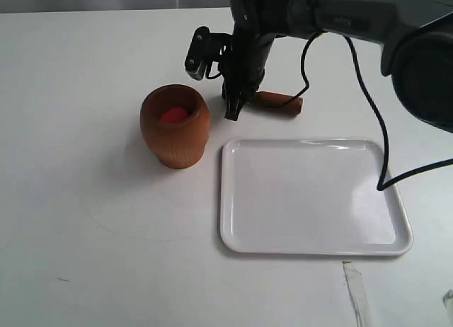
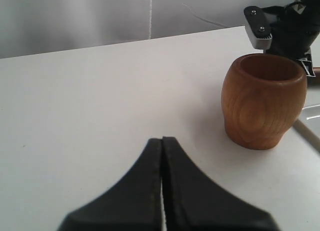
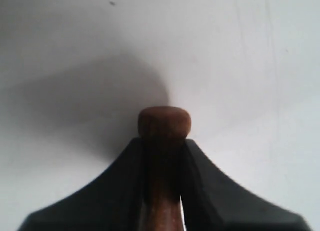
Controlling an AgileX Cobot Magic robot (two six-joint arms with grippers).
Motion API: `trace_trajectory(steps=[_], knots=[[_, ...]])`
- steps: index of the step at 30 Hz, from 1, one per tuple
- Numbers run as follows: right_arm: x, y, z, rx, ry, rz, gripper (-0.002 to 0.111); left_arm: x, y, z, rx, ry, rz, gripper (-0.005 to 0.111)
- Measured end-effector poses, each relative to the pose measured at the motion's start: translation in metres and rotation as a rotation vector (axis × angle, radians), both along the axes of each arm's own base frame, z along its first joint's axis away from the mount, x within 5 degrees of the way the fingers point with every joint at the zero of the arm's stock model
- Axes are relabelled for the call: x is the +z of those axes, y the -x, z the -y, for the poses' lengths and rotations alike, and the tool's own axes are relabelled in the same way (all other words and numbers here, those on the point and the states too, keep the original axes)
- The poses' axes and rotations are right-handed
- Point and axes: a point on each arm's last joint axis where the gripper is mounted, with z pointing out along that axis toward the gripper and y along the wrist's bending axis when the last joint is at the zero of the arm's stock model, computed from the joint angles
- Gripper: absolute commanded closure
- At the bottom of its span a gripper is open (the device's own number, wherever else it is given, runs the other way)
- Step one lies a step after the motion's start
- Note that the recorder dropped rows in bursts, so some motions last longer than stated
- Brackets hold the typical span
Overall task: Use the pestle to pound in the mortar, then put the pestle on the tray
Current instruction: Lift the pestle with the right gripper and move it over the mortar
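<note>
The light wooden mortar (image 1: 175, 126) stands upright on the white table with something red-pink (image 1: 173, 115) inside; the left wrist view also shows the mortar (image 2: 263, 101). Just to its right lies the reddish-brown pestle (image 1: 279, 100), behind the tray's far rim. My right gripper (image 1: 233, 113) is shut on its thin handle, and the knobbed end of the pestle (image 3: 164, 122) sticks out past the fingers. The glossy white tray (image 1: 311, 196) lies in front of the pestle. My left gripper (image 2: 162, 140) is shut on nothing, high over the table some way from the mortar.
A black cable (image 1: 368, 100) runs from the right arm down over the tray's far right corner. A strip of clear tape (image 1: 356, 291) lies near the table's front edge. The tray's rim (image 2: 307, 133) passes right beside the mortar.
</note>
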Motion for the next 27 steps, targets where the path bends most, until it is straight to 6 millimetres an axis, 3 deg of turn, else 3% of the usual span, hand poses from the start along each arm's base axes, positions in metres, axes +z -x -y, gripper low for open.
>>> trace_trajectory(steps=[3,5,13,18,23,27], knots=[[0.005,-0.005,0.003,-0.035,0.014,0.046,0.108,0.0,0.0,0.0,0.0,0.0,0.0,0.107],[0.022,-0.007,0.002,-0.065,-0.027,0.09,0.108,0.0,0.0,0.0,0.0,0.0,0.0,0.107],[0.152,0.008,0.006,-0.175,-0.372,0.279,0.108,0.0,0.0,0.0,0.0,0.0,0.0,0.107],[0.201,0.036,0.019,-0.208,-0.651,0.357,0.108,0.0,0.0,0.0,0.0,0.0,0.0,0.107],[0.208,0.068,0.033,-0.253,-0.928,0.486,0.108,0.0,0.0,0.0,0.0,0.0,0.0,0.107],[0.179,0.101,0.037,-0.26,-1.085,0.591,0.108,0.0,0.0,0.0,0.0,0.0,0.0,0.107]])
